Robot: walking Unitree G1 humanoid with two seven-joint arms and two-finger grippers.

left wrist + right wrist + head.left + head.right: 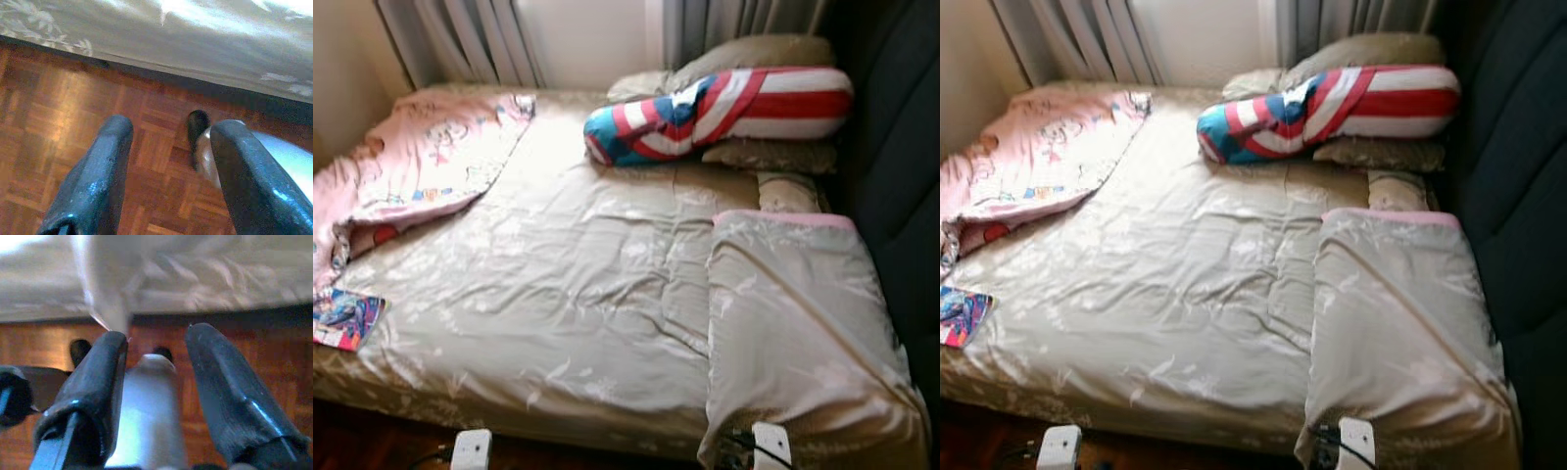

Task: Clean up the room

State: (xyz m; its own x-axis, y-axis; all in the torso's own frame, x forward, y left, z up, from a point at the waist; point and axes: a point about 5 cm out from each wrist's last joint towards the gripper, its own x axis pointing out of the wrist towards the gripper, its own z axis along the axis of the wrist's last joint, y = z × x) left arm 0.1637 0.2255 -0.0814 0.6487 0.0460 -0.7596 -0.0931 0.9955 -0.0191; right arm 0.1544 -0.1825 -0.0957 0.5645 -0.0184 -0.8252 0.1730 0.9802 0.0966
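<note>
A bed with a beige sheet (568, 294) lies before me. A pink patterned blanket (411, 166) is crumpled at its far left. A folded beige quilt with a pink edge (793, 313) lies along the bed's right side. A red, white and blue bolster (724, 113) rests on beige pillows (764, 54) at the head. A colourful book (347, 321) sits at the bed's left edge. My left gripper (168, 161) hangs open over the wooden floor beside the bed. My right gripper (156, 377) hangs open too, below the sheet's edge, with nothing held.
A dark padded headboard (901, 176) rises on the right. Grey curtains (470, 39) and a white wall stand behind the bed. Parquet floor (58, 112) runs along the near edge of the bed. My two wrists (472, 448) show at the bottom of the eye views.
</note>
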